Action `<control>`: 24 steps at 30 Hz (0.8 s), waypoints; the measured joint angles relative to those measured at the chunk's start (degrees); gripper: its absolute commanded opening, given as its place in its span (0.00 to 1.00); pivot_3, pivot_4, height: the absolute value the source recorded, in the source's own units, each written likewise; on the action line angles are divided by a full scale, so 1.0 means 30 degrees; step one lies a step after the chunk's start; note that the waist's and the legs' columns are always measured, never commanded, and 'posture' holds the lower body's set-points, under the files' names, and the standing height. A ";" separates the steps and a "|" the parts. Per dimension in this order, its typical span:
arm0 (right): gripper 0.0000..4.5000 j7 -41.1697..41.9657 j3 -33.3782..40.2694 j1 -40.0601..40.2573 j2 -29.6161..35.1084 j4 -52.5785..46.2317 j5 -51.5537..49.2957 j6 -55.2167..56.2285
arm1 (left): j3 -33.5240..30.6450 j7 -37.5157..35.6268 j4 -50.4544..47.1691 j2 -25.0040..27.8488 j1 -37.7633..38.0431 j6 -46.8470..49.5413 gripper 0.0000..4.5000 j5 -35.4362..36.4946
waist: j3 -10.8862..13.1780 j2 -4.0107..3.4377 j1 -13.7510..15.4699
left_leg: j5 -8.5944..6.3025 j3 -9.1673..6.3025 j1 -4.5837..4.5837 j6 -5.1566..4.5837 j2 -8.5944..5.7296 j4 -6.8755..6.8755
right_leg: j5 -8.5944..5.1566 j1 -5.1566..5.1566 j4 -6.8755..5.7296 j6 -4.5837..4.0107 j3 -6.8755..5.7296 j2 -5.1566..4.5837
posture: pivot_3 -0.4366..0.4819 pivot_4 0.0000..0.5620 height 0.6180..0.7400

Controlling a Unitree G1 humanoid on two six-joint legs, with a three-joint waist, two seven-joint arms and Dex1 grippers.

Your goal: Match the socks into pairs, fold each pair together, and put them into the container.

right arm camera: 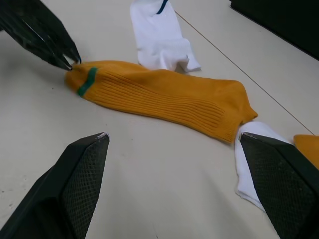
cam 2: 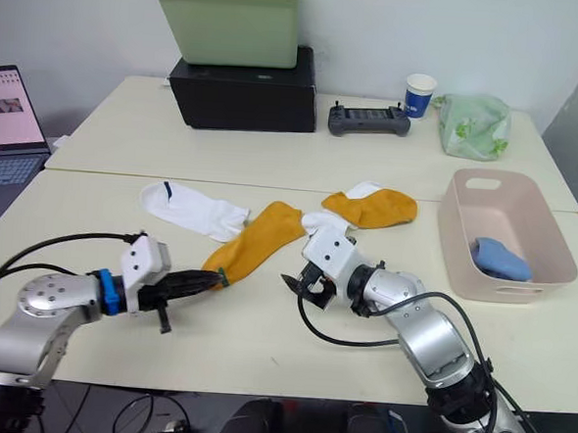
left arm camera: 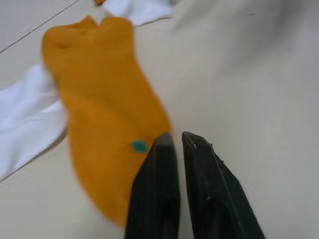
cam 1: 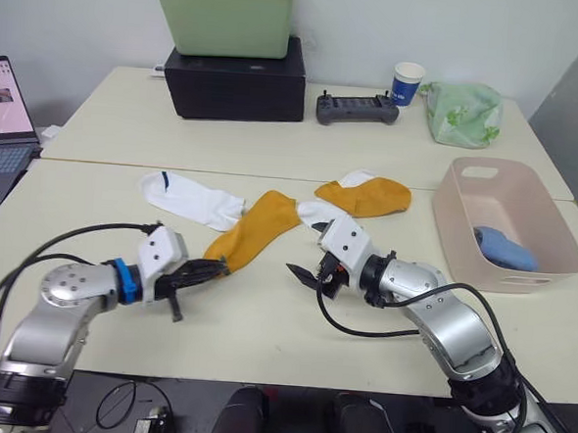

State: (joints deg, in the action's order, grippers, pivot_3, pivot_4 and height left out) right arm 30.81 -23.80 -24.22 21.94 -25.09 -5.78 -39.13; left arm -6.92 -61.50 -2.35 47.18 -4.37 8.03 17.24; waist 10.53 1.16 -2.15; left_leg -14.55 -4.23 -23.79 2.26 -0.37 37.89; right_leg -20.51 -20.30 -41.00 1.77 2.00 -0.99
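Socks (cam 1: 254, 229) mid-table, container (cam 1: 504, 225) right (tub (cam 1: 225, 14) on box (cam 1: 237, 78) behind).

Table (cam 1: 273, 157): pale cream. Near sock (cam 1: 254, 231): mustard-orange, ribbed, with a small green mark at its toe. Second orange sock (cam 1: 369, 196): same mustard tone. White sock (cam 1: 187, 198) toward the left edge: plain white with a short dark blue mark. Another white sock (cam 1: 319, 214) lies between the orange ones. Basket (cam 1: 464, 237) at the right edge: pale pink; the socks inside (cam 1: 506, 247) are light blue. Tub (cam 1: 223, 16) at the far edge: light green, on a black box (cam 1: 236, 81). Cup (cam 1: 407, 83): blue and white. Bundle (cam 1: 462, 114): green-and-white patterned. Gripper fingers (left arm camera: 204, 194): black.
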 measured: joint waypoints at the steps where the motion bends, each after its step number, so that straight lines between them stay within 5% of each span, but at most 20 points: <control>1: 1.00 0.0104 0.0002 0.0000 0.0013 -0.0003 -0.0007 -0.0009 | -0.0007 -0.0202 0.0269 0.0295 0.0014 -0.0327 0.35 -0.0171 | 0.0000 -0.0001 0.0002 | 0.0000 -0.0003 -0.0001 0.0000 0.0001 -0.0002 | 0.0000 -0.0001 0.0000 0.0000 -0.0007 0.0000 | 0.48 0.27 0.84; 4: 1.00 0.0409 0.0026 0.0000 0.0111 -0.0140 -0.0056 -0.0134 | -0.0033 -0.0642 0.0966 0.0764 -0.0065 -0.0538 0.56 -0.0240 | 0.0001 -0.0002 0.0038 | 0.0000 -0.0001 -0.0005 0.0000 -0.0002 0.0001 | 0.0000 0.0001 0.0004 0.0000 -0.0004 -0.0001 | 0.48 0.27 0.84; 14: 1.00 0.1260 0.0437 0.0033 0.0867 -0.0956 -0.0704 -0.0945 | 0.1895 0.0869 0.2581 -0.0919 -0.1770 -0.1442 0.56 -0.2478 | 0.0001 -0.0001 0.0090 | 0.0000 -0.0006 -0.0006 0.0000 -0.0006 0.0009 | 0.0000 0.0005 0.0000 0.0001 -0.0012 -0.0002 | 0.48 0.27 0.84; 23: 1.00 0.0862 0.0522 0.0031 0.0410 -0.1240 -0.0702 -0.1321 | 0.2979 0.1090 0.3203 -0.1314 -0.3046 -0.1810 0.00 -0.3673 | -0.0003 -0.0007 0.0093 | 0.0000 -0.0006 0.0001 0.0000 -0.0009 0.0010 | 0.0001 0.0011 -0.0011 0.0001 -0.0008 -0.0003 | 0.48 0.27 0.84; 24: 1.00 0.0639 0.0577 -0.0128 0.0023 -0.0915 -0.0697 -0.1317 | 0.2920 0.0921 0.3062 -0.1107 -0.2884 -0.1619 0.00 -0.3530 | -0.0003 -0.0007 0.0083 | 0.0000 -0.0008 0.0001 0.0000 -0.0007 0.0010 | 0.0001 0.0011 -0.0011 0.0001 -0.0010 -0.0002 | 0.48 0.27 0.84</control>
State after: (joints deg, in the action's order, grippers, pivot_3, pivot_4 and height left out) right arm 32.73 -22.07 -24.60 22.01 -27.83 -7.87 -43.08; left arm 1.84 -58.74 6.84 43.86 -13.02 3.17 6.65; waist 10.53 1.14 -1.91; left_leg -14.54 -4.25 -23.78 2.26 -0.39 37.92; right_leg -20.51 -20.27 -41.03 1.77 1.97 -1.00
